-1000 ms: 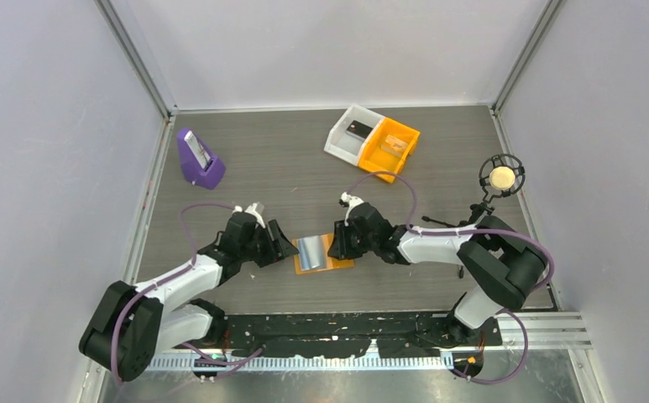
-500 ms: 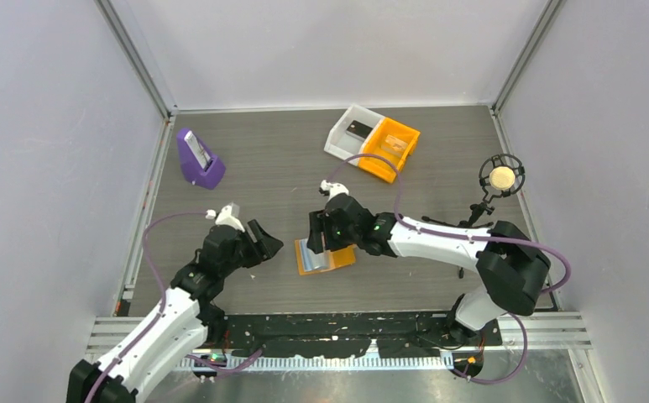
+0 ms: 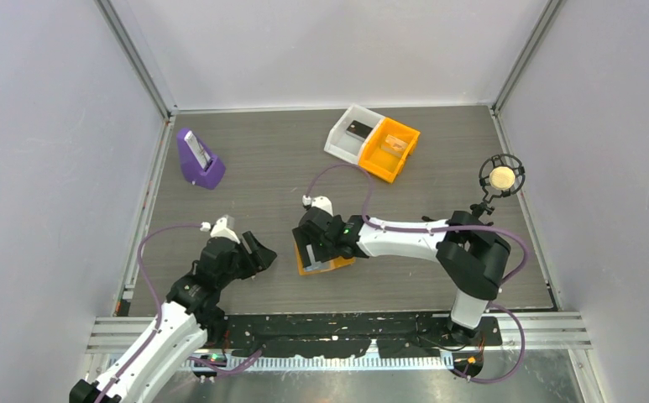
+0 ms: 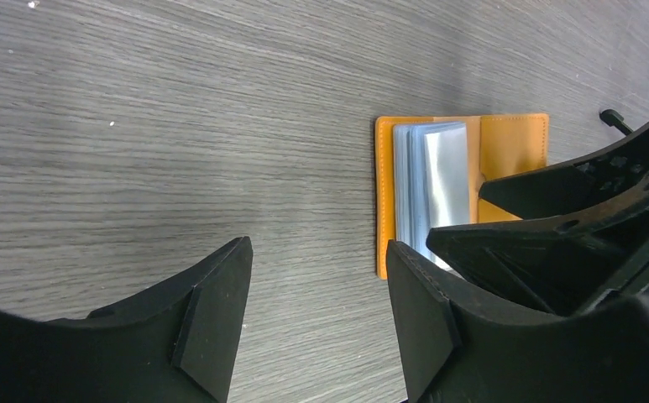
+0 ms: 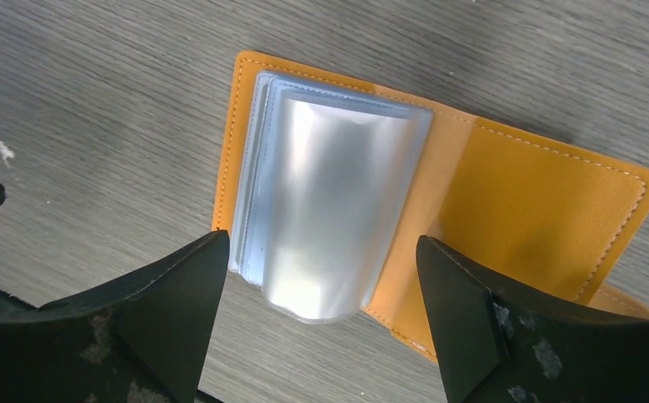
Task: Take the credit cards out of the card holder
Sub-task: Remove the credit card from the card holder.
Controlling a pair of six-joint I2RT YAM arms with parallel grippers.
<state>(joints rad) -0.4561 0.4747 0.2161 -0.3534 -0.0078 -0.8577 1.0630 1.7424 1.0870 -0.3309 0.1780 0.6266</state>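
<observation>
The card holder (image 3: 337,264) lies open like a book on the table, orange inside, with a stack of silvery clear sleeves (image 5: 329,201) bulging from its left half. I cannot make out any credit cards in the sleeves. My right gripper (image 3: 311,248) hangs open just above the holder, and in the right wrist view its gripper (image 5: 321,252) straddles the sleeves' near end without touching them. My left gripper (image 3: 258,252) stands open and empty over bare table to the left. In the left wrist view the holder (image 4: 514,138) lies beyond that gripper (image 4: 316,248), partly hidden behind the right arm.
A purple stand (image 3: 199,159) holding a flat device sits at the back left. A white bin (image 3: 342,134) and an orange bin (image 3: 392,149) stand side by side at the back. A round microphone on a stand (image 3: 501,178) is at the right.
My right gripper has moved left over the card holder and opened wide. My left arm has drawn back toward the near left, away from the holder.
</observation>
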